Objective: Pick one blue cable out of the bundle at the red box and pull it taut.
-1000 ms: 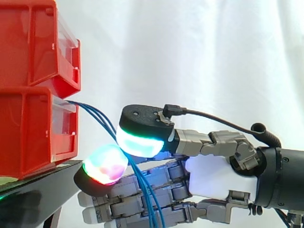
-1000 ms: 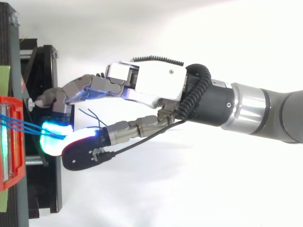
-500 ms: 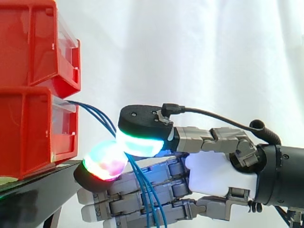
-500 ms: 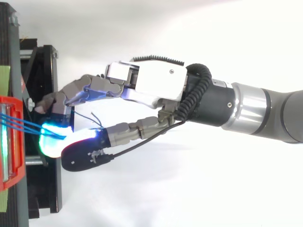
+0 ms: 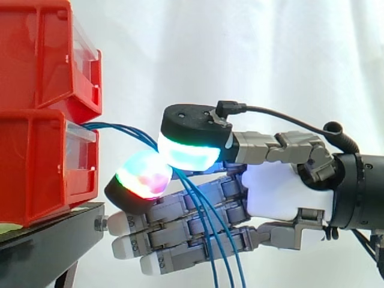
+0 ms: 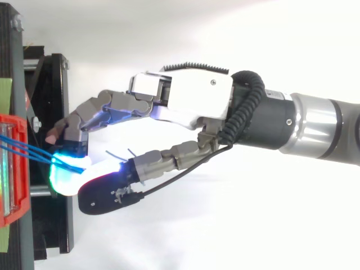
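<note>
1. The hand [image 5: 282, 195] reaches in from the right, level with the lower red bin [image 5: 36, 162], palm side on and fingers pointing at the bins.
2. Its thumb pad [image 5: 189, 153], glowing green and cyan, is pressed down towards one fingertip pad [image 5: 144, 175] that glows red and green. The blue cables [image 5: 123, 128] run into the narrow gap between the two, so the hand has them in a pinch. From here I cannot tell whether one strand is caught or several.
3. The other fingers lie nearly straight under the pinch, stretched towards the black stand [image 5: 42, 246] but clear of it.
4. The cables leave the front of the lower red bin, slope down in a shallow arc to the pinch, then hang down across the straight fingers and drop out of sight below.
5. From above, the hand [image 6: 191, 104] lies just beside the stand, and the cables [image 6: 22, 149] cross from the bin [image 6: 17, 214] to the glowing pads in close, fairly straight lines.
6. The upper red bin [image 5: 36, 54] sits stacked on the lower one, with the white curtain [image 5: 240, 54] behind everything.
</note>
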### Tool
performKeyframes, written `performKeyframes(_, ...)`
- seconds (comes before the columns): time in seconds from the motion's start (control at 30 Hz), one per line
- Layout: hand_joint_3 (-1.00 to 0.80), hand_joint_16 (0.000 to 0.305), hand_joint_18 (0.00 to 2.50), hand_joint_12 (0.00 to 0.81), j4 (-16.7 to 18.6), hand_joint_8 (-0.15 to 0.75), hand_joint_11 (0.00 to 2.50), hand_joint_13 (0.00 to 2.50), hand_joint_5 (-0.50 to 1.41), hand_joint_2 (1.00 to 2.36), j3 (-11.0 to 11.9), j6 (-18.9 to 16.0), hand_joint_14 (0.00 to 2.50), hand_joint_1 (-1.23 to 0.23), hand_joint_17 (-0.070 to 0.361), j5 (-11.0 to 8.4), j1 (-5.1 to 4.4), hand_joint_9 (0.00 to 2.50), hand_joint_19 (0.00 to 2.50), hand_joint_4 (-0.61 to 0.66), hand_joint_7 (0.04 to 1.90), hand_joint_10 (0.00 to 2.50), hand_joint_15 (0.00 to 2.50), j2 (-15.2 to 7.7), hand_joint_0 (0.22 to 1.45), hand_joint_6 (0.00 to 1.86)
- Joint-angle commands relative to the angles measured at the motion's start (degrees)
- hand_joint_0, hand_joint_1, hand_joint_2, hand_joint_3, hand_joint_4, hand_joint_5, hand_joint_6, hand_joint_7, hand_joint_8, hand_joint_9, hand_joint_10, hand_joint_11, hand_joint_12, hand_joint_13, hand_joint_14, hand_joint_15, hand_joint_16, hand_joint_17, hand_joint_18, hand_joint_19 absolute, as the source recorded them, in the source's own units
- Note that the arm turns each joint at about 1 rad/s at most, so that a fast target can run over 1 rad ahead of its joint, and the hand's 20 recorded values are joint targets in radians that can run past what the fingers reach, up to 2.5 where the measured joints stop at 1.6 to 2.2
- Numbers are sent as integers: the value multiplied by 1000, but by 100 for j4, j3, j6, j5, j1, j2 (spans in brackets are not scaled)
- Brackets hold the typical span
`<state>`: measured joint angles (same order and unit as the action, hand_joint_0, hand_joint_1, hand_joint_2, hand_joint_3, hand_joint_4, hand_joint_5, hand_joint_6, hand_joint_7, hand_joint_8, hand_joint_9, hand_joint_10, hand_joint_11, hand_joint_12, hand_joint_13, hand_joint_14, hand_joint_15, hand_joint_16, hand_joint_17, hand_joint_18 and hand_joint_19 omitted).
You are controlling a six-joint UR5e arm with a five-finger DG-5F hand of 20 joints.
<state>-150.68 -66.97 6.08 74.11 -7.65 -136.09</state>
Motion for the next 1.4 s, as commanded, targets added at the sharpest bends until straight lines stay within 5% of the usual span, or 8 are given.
performKeyframes(0.0, -46, 58, 331, 358, -277, 335, 184, 372, -165, 1011, 0, -2, 4, -805, 129, -2, 18, 501, 61, 106, 797, 3, 130, 100, 639, 913)
performKeyframes(0.6, -165, 52, 303, 335, -726, 307, 206, 337, -173, 1016, 158, -133, 5, -851, 118, 7, 62, 491, 55, 119, 804, 3, 125, 144, 657, 885)
performKeyframes(0.8, -177, 52, 300, 334, -1227, 315, 296, 334, -175, 1016, 263, -248, 5, -847, 118, 15, 88, 550, 65, 124, 808, 5, 125, 144, 654, 884)
performKeyframes(1.03, -187, 53, 297, 335, -1578, 342, 660, 344, -177, 1016, 360, -406, 5, -841, 118, 33, 97, 750, 72, 122, 798, 12, 141, 153, 656, 884)
performKeyframes(1.37, -189, 53, 297, 336, -2009, 348, 856, 353, -179, 1017, 571, -415, 5, -835, 118, 86, 124, 835, 71, 124, 795, 10, 144, 153, 656, 885)
